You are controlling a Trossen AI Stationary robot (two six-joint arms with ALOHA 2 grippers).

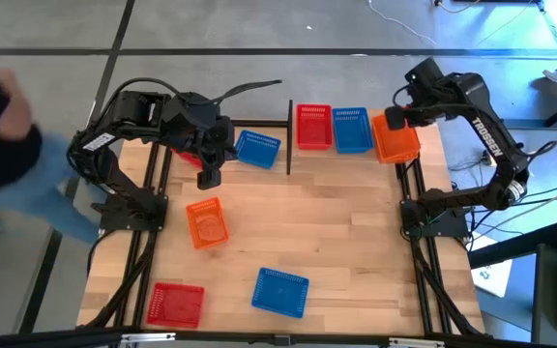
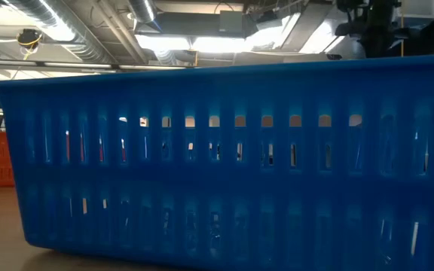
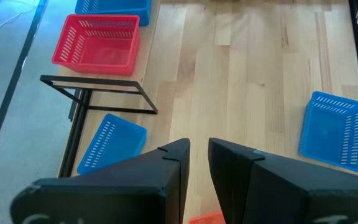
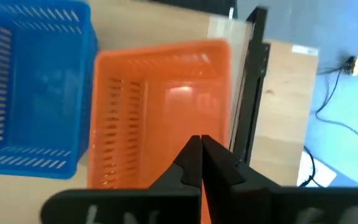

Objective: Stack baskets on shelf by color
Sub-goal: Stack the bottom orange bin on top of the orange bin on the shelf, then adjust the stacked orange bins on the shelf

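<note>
Blue basket [image 2: 224,158] right against low camera. Right gripper [image 4: 201,149] pinched on near wall of orange basket [image 1: 395,136] at shelf [image 1: 351,159] end, blue [image 1: 352,130] and red [image 1: 313,127] beside. Left gripper [image 3: 199,152] slightly parted, empty, above tabletop [image 1: 337,232] beside tilted blue basket [image 1: 257,149].

Left gripper [image 3: 199,163] jaws narrowly parted above a tilted blue basket [image 3: 111,144].

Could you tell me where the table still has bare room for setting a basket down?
The widest free patch is the tabletop centre and right, between the shelf row and the front blue basket. The back is crowded: red basket, blue basket, orange basket side by side under the right gripper.
</note>
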